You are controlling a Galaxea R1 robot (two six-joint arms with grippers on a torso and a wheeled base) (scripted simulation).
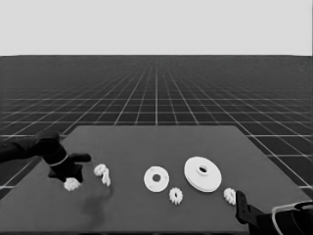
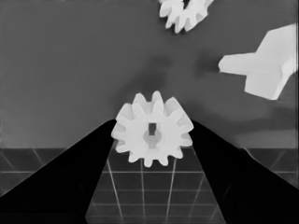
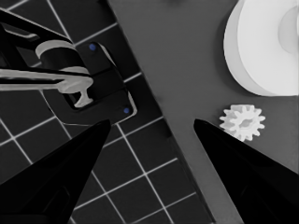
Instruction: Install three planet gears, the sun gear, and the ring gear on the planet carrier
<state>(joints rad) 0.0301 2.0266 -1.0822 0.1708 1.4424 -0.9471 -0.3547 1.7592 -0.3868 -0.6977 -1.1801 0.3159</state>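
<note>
Left gripper (image 2: 152,135) pinching 1 planet gear (image 2: 153,129), its bore facing the wrist camera

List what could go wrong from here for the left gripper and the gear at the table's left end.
1. In the left wrist view the left gripper has a planet gear between its fingertips, only at the tips, so it may slip or tilt.
2. A second gear and the thin white piece lie close by and could be knocked.
3. The smaller round part lies farther right, so the gear could drop on the way.
</note>
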